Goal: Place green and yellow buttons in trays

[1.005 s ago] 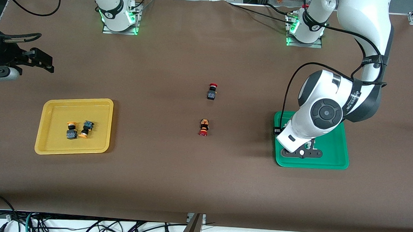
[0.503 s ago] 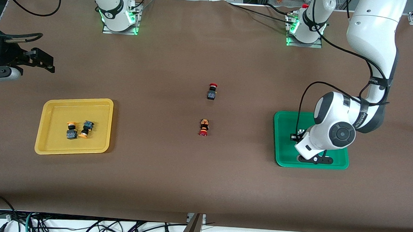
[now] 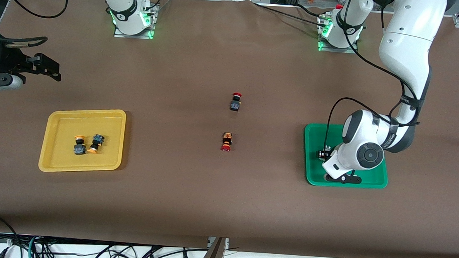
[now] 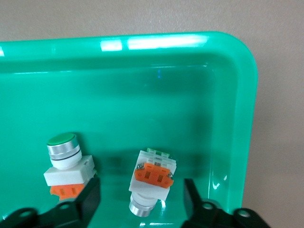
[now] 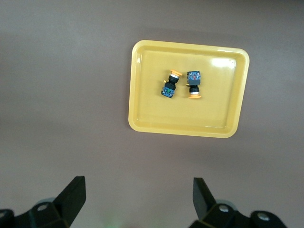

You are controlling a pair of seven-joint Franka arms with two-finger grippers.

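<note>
My left gripper (image 4: pixel 141 199) is low inside the green tray (image 3: pixel 314 134), open. A white-grey button (image 4: pixel 151 178) with an orange block lies on the tray floor between the fingers, with a gap to each one. A second button (image 4: pixel 66 159) with a green cap lies beside one finger (image 4: pixel 88 202). The yellow tray (image 3: pixel 59 119) holds two yellow-capped buttons (image 3: pixel 80 145) (image 3: pixel 95 143), which also show in the right wrist view (image 5: pixel 170 85) (image 5: pixel 194 83). My right gripper (image 5: pixel 137 199) waits open and empty above the bare table, near the yellow tray.
Two red-capped black switches lie mid-table, one (image 3: pixel 235 102) farther from the front camera, the other (image 3: pixel 226 141) nearer. The brown table (image 3: pixel 172 188) stretches between the two trays. Cables hang off the table's front edge.
The left arm has come down into the green tray, and its fingers have parted from the white-grey button. The right arm has not moved.
</note>
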